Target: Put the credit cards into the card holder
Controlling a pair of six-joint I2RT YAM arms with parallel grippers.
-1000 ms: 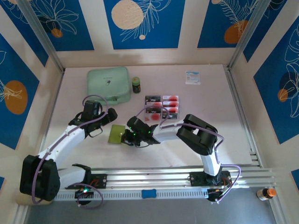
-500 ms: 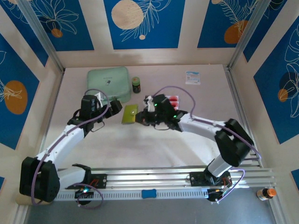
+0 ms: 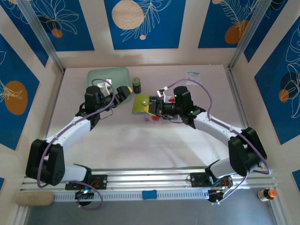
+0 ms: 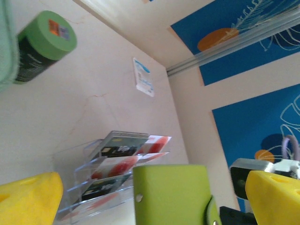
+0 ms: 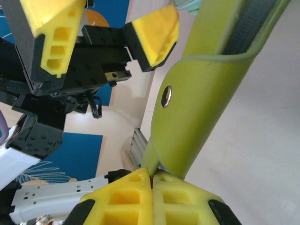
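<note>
Right gripper [image 5: 152, 177] pinches smooth olive card holder [image 5: 199, 101].

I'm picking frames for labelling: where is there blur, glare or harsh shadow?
Top external: evenly lit, sharp, no glare. Left wrist: its own yellow fingers and the card holder soft, the credit cards sharper. Right wrist: the card holder very close, soft-edged; the right tool pinching its edge likewise.

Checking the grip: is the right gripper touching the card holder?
Touching. The right wrist view shows the right gripper pinching the card holder by its edge.
</note>
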